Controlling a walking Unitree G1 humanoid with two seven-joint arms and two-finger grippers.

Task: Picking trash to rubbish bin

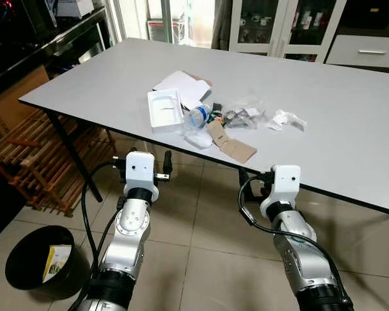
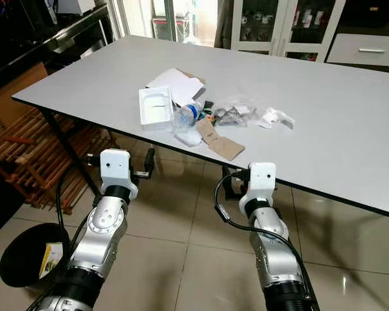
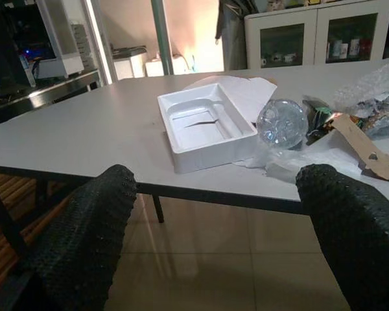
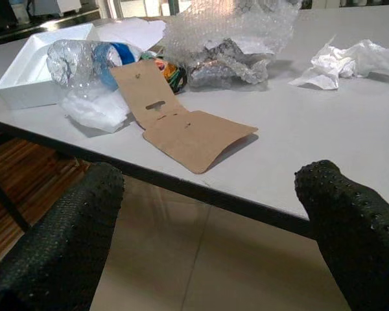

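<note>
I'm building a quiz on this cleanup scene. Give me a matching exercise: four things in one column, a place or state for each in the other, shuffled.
Things:
1. white tray
2. brown cardboard
3. rubbish bin
4. left pincer

Places or states:
a. on the floor, left of the robot
b. just inside the table edge
c. open, in front of the table edge
d. left end of the trash pile

Pairs: 1-d, 2-b, 3-a, 4-c

On the tabletop [image 1: 350, 110], near its front edge, a foam tray [image 1: 165, 109] lies left of a plastic bottle [image 1: 199, 115]. Cardboard [image 1: 231, 143] lies before bubble wrap [image 1: 243, 113], crumpled paper [image 1: 285, 120] further right. A rubbish bin [image 1: 35, 262] stands on the floor, lower left.
</note>
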